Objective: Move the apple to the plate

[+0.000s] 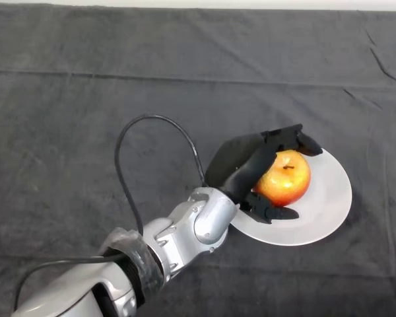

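The apple (pixel 288 178), red with a yellow patch near its top and its stem end facing up, sits over the middle of the white plate (pixel 330 205), which lies on the dark cloth (pixel 86 119) covering the worktop. Whether the apple's underside actually rests on the plate cannot be told, since the hand hides its lower left. The left hand (pixel 241 168) is wrapped round the apple: black fingers (pixel 290 137) curl over its far side, reaching just past the top toward the right, and the thumb (pixel 270 211) hooks under its near side, lying across the plate's near-left part. The palm presses against the apple's left flank, so the fruit is held between fingers and thumb in a close grasp. The silver-grey arm (pixel 185 234) comes in from the lower left corner, its wrist just beside the plate's left rim. The plate's right part is bare and shows white, with its rim lying flat on the cloth. The cloth carries a few creases near the far right corner and a long fold line running across it.
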Available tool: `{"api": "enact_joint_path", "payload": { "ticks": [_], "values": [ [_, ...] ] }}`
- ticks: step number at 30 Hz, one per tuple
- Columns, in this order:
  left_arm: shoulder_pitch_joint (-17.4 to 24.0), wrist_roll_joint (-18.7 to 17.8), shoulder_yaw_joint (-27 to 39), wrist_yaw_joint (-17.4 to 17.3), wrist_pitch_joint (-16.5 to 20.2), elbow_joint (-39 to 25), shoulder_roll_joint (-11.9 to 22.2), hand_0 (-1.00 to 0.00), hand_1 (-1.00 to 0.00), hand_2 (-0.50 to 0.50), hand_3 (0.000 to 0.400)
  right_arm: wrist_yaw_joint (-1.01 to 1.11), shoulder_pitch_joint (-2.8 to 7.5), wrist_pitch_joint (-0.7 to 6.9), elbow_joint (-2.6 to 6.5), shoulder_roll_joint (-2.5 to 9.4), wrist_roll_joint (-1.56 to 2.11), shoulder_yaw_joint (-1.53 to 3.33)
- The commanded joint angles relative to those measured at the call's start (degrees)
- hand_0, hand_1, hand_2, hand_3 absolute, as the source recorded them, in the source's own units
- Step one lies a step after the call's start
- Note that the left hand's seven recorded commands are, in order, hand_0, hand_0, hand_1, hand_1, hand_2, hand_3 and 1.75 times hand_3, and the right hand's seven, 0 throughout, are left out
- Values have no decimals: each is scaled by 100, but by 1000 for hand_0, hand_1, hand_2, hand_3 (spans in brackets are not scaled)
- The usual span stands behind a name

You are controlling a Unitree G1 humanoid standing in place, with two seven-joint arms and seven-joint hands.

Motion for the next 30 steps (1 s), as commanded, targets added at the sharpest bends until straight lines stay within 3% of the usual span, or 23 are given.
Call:
{"api": "enact_joint_path", "payload": {
  "ticks": [1, 9, 16, 30],
  "values": [
    [-455, -59, -184, 146, -134, 147, 49, 0, 0, 0, 0, 49, 29, -37, -62, -102, 82, -93],
    [-535, -102, -178, 249, -168, 82, 148, 0, 0, 0, 0, 60, 24, -41, -46, -108, 83, -96],
    [-475, -60, 101, 392, -286, -237, 467, 0, 0, 0, 0, 66, 22, -43, -38, -111, 82, -98],
    [413, 145, 1176, 954, -556, -1741, 1691, 0, 0, 0, 0, 65, 23, -44, -43, -108, 78, -98]
  ]
}}
